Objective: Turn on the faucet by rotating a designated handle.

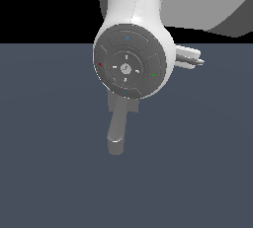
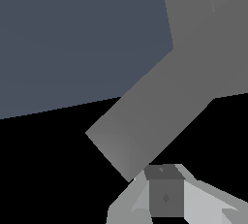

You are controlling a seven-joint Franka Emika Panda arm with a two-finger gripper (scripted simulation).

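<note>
The faucet (image 1: 117, 132) is matte grey, its thick round spout showing below the arm (image 1: 132, 34) that hides the rest. In the wrist view a broad grey faceted part of it (image 2: 160, 106) lies just beyond the hand (image 2: 166, 196). I cannot tell how far the hand is open.

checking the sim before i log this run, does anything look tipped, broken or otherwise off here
Nothing looks broken or spilled. In the exterior view the faucet is mostly hidden behind the robot arm, with only its grey spout showing below. The wrist view shows a grey bar, apparently part of the faucet, close to the gripper; whether the fingers touch it is unclear.
</note>
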